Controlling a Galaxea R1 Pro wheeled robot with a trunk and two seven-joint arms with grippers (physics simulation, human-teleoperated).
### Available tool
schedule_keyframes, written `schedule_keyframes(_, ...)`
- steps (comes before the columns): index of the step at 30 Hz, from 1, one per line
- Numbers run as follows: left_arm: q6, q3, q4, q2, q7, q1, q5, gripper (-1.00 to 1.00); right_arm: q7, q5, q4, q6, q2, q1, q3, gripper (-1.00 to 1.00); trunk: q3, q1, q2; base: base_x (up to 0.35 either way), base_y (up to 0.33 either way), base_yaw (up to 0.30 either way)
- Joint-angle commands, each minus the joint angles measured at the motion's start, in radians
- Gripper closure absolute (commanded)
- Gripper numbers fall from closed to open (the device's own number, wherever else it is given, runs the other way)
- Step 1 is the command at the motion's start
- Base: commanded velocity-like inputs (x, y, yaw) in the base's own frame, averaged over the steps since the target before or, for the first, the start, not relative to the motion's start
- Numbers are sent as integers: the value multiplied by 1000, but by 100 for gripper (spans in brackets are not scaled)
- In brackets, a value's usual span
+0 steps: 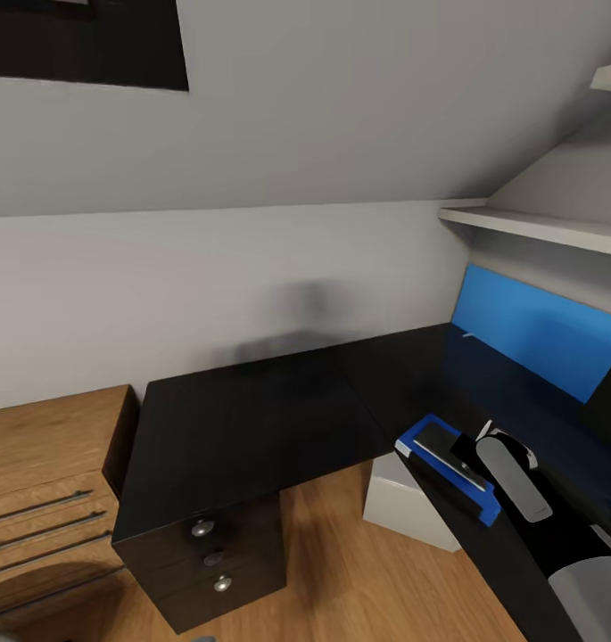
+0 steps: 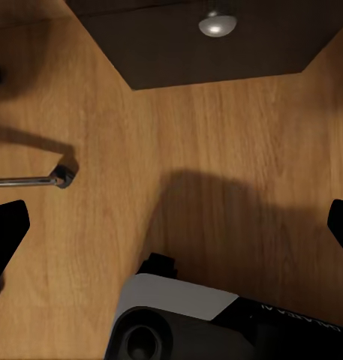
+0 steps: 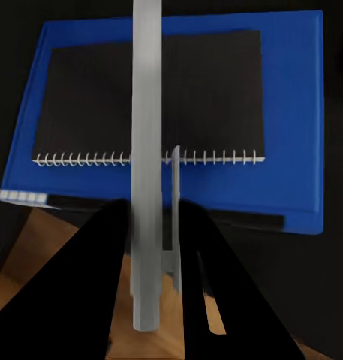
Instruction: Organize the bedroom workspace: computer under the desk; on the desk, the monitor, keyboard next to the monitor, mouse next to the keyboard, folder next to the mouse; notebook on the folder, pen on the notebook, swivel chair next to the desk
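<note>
The right gripper (image 3: 152, 225) is seen in the right wrist view with its two dark fingers clamped on a thin pale-grey stick pen (image 3: 146, 150), which runs up the middle of that frame. The pen is held over a dark, wire-bound notebook (image 3: 209, 97), itself stacked on a flat bright-blue folder (image 3: 291, 112), presumably so the pen can be laid on top of the pile.

In the head view the blue folder (image 1: 430, 426) lies at lower right, at the front edge of the glossy black L-shaped desk (image 1: 251, 419), with the right arm reaching over it. A plain light-grey box, judged to be the computer (image 1: 403, 504), stands on the wooden floor (image 1: 332, 571) below that desk edge. A light wooden drawer chest (image 1: 46, 455) sits at lower left.

The left gripper (image 2: 175, 232) is held apart, its dark fingertips at opposite edges of the left wrist view, idle above the floor beside the desk's black drawer unit (image 1: 211, 557).
</note>
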Motion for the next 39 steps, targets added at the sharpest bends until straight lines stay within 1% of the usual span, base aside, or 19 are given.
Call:
schedule_keyframes(1,4,-3,-3,0,8,0,9,-100,4,-4,8,5,-1,-1,2,100,-1,1,-1,237,0,0)
schedule_keyframes(5,4,-3,-3,0,8,0,9,-100,22,-3,21,5,-1,-2,2,100,-1,1,-1,253,0,0)
schedule_keyframes(11,4,-4,-3,-1,8,0,9,-100,33,1,31,4,-1,-2,1,100,-1,1,-1,72,0,0)
schedule_keyframes(16,4,-4,-3,-1,8,0,9,-100,53,15,63,2,-2,-3,1,100,-1,1,-1,188,0,0)
schedule_keyframes(17,4,-4,-3,-1,8,0,10,-100,72,24,78,1,-3,-4,0,100,-1,1,-1,75,0,0)
schedule_keyframes(23,4,-4,-4,-1,8,0,10,-100,81,31,94,1,-1,-5,0,100,-1,1,-1,25,0,0)
schedule_keyframes(31,4,-4,-4,-2,8,0,10,-100,95,33,146,-2,-1,-8,0,100,-1,1,-1,2,0,0)
schedule_keyframes(36,4,-4,-4,-2,8,0,10,-100,105,46,163,-2,-1,-8,0,100,-1,1,-1,0,0,0)
schedule_keyframes(39,4,-4,-4,-1,8,0,10,-100,112,54,189,-4,-1,-10,0,100,-1,1,-1,0,0,0)
